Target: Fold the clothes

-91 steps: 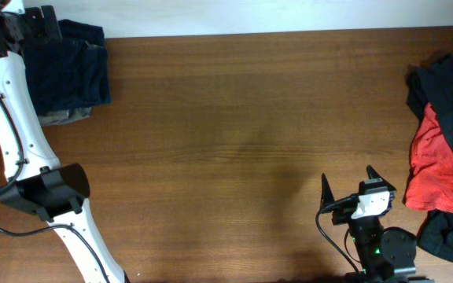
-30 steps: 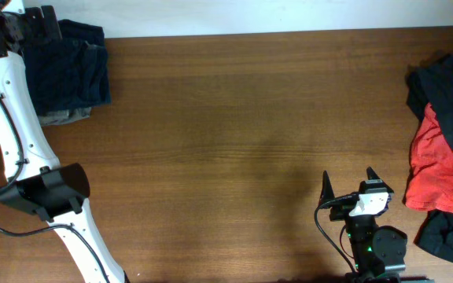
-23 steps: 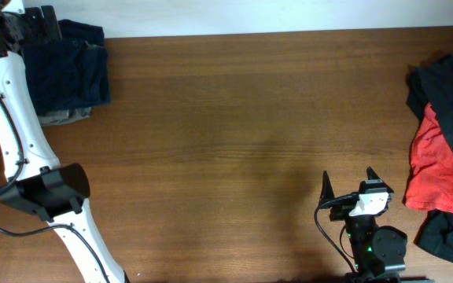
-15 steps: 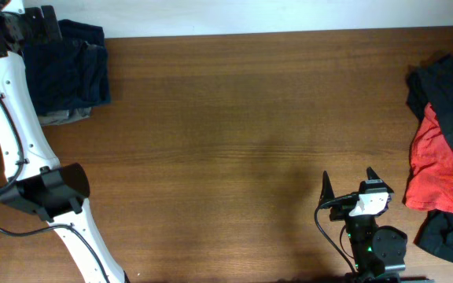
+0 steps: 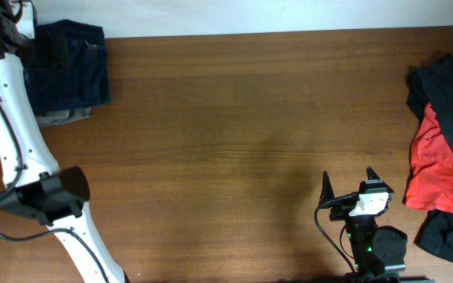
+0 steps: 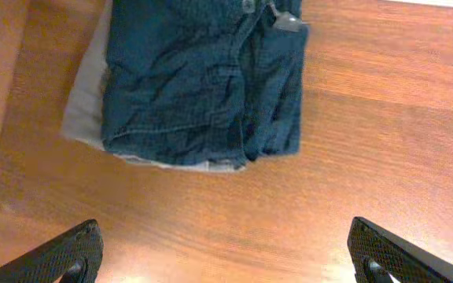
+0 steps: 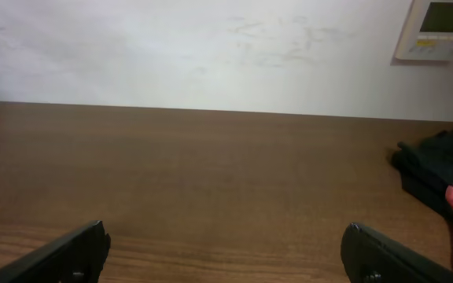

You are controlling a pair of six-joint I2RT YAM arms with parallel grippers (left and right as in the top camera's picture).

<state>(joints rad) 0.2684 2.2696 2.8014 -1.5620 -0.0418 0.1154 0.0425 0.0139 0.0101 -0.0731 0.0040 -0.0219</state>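
Observation:
A folded dark navy garment (image 5: 68, 64) lies at the table's far left corner on top of a grey-olive one (image 5: 65, 116). The left wrist view shows the same navy fold (image 6: 203, 79) and the grey edge (image 6: 85, 102) beneath it. My left gripper (image 6: 225, 236) hovers above the wood just in front of that stack, open and empty. A loose heap of black clothes (image 5: 451, 86) with a red piece (image 5: 435, 169) sits at the right edge. My right gripper (image 5: 348, 181) rests near the front edge, left of that heap, open and holding nothing (image 7: 226, 236).
The white left arm (image 5: 10, 118) rises from its base (image 5: 42, 196) along the table's left side. Bare brown wood (image 5: 242, 118) spans the middle. In the right wrist view, a white wall with a control panel (image 7: 439, 30) stands behind the table.
The left gripper has moved toward the front of the table, uncovering the garment's top edge. The right arm and both piles of clothes have not moved.

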